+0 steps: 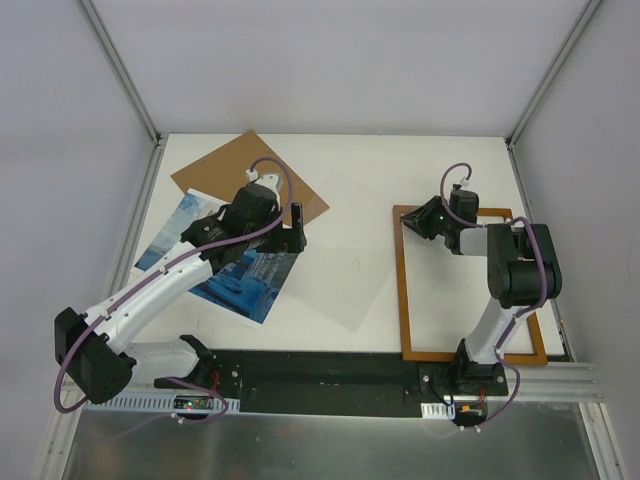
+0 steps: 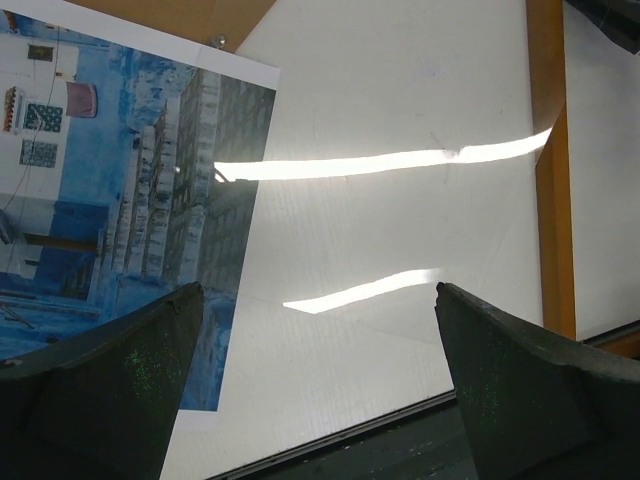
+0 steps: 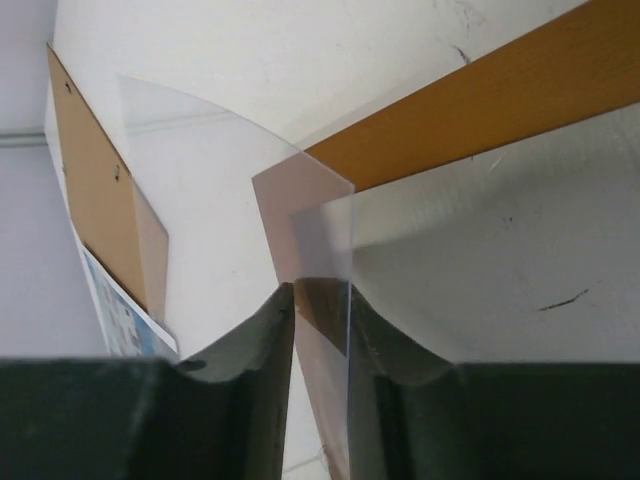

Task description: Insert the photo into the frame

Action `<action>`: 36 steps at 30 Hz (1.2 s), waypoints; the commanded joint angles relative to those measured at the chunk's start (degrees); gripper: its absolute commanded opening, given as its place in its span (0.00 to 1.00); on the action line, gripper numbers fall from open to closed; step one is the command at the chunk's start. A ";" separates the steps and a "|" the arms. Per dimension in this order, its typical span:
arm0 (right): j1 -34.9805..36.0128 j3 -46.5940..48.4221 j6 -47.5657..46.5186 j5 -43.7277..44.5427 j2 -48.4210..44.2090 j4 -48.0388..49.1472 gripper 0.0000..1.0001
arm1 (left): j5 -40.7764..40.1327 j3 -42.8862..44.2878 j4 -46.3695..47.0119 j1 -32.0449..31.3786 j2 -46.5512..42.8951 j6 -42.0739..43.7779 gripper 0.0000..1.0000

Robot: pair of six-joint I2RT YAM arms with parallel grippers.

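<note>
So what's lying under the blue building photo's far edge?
A plain brown board sits under the blue-toned photo; the left arm hides part of the overlap.

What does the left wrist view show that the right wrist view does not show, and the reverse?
Only the left wrist view shows the printed picture on the blue-toned paper photo, with its white building, and the open left gripper above bare white table.

Only the right wrist view shows the right gripper shut on a corner of the clear plastic sheet, which is lifted off the table.

Both views show the orange-brown wooden frame lying flat, the plain brown board and the photo; in the right wrist view the photo is only a thin edge under the board.
</note>
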 commanded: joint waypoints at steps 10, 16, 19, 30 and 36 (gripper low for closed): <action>1.05 5.07 -8.50 3.62 -23.45 -19.76 0.01 | 0.98 13.07 -0.34 2.57 6.49 -0.59 0.99; 2.81 18.16 -14.04 3.89 -34.62 -37.87 0.01 | 8.09 21.25 3.25 7.49 11.06 2.40 0.99; 3.69 25.19 -15.19 2.14 -37.27 -43.94 0.01 | 15.29 22.49 6.41 11.17 11.95 4.33 0.99; 3.95 40.15 -13.62 -7.61 -42.28 -53.71 0.01 | 44.91 21.96 18.11 21.47 13.62 14.52 0.99; 3.95 46.04 -8.96 -13.68 -41.67 -54.07 0.01 | 56.17 21.34 23.47 21.82 16.25 18.13 0.99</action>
